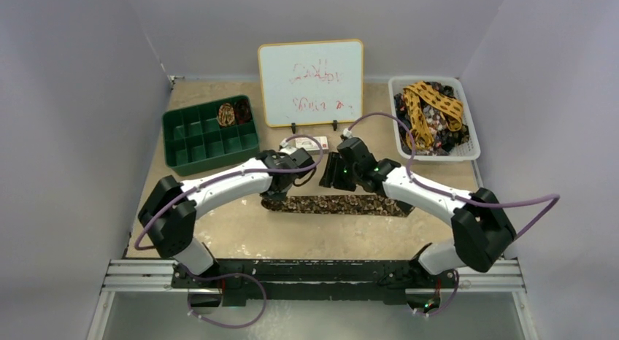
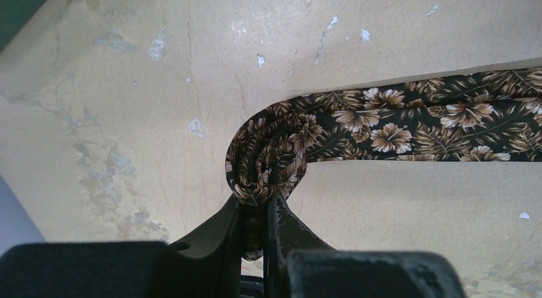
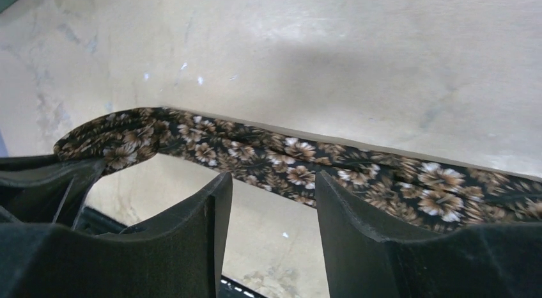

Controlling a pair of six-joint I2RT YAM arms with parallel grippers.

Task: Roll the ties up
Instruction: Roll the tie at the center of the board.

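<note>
My left jaws are clamped shut on the small coil (image 2: 265, 160) at the left end of the brown leaf-print tie (image 1: 336, 205), which lies stretched along the counter (image 1: 241, 236) between my arms. Both wrist views show that pinch; from above, my wrist hides it. My right jaws stand open over the tie's middle, holding nothing. The top view alone shows a rolled tie (image 1: 226, 114) in the green tray (image 1: 197, 147) and more ties (image 1: 431, 106) in the white basket (image 1: 471, 152)
</note>
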